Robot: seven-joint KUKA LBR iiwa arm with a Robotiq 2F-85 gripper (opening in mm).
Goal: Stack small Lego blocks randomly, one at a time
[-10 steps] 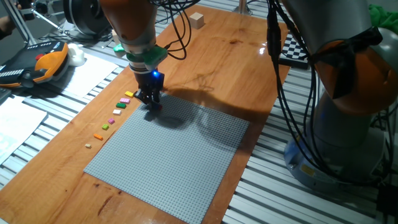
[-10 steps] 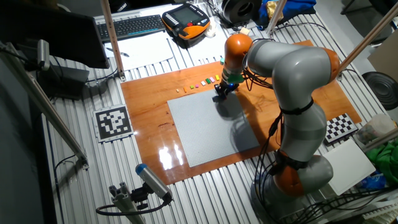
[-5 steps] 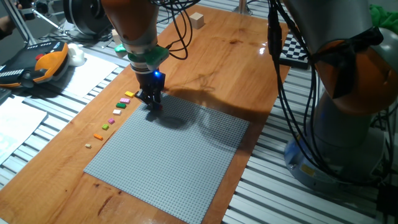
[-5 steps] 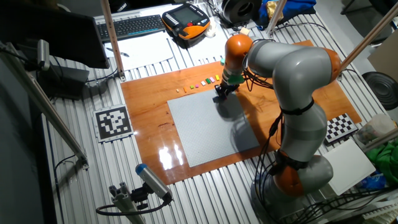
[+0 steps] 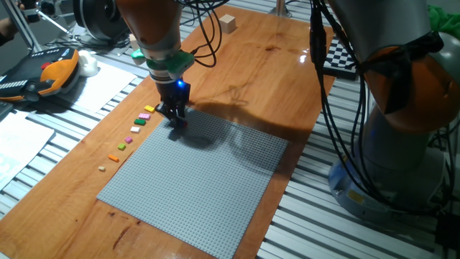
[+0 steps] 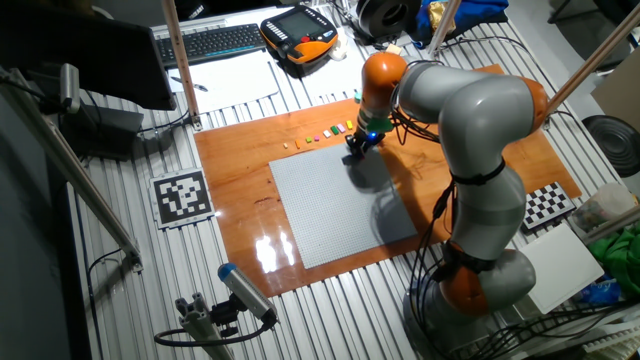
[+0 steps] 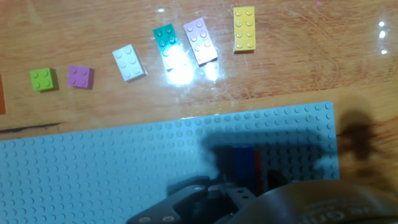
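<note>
Several small Lego blocks lie in a row on the wood beside the grey baseplate [image 7: 93, 174]: yellow [image 7: 244, 29], pink [image 7: 200, 41], teal [image 7: 166, 38], white [image 7: 129, 62], purple [image 7: 80, 76] and green [image 7: 42, 79]. The same row [image 5: 136, 126] runs along the baseplate's [image 5: 201, 187] left edge. My gripper [image 5: 175, 121] is low over the plate's far left corner. In the hand view the gripper [image 7: 245, 177] is part open at a blue block [image 7: 244, 160], with a red sliver [image 7: 258, 168] beside it. Its shadow hides how they sit. The arm covers them in the other fixed view [image 6: 353, 153].
A plain wooden cube [image 5: 228, 23] stands at the far end of the wooden board. A teach pendant [image 5: 43, 75] and papers lie off the board to the left. A checkerboard [image 5: 338, 54] and the robot's base [image 5: 402, 144] are to the right.
</note>
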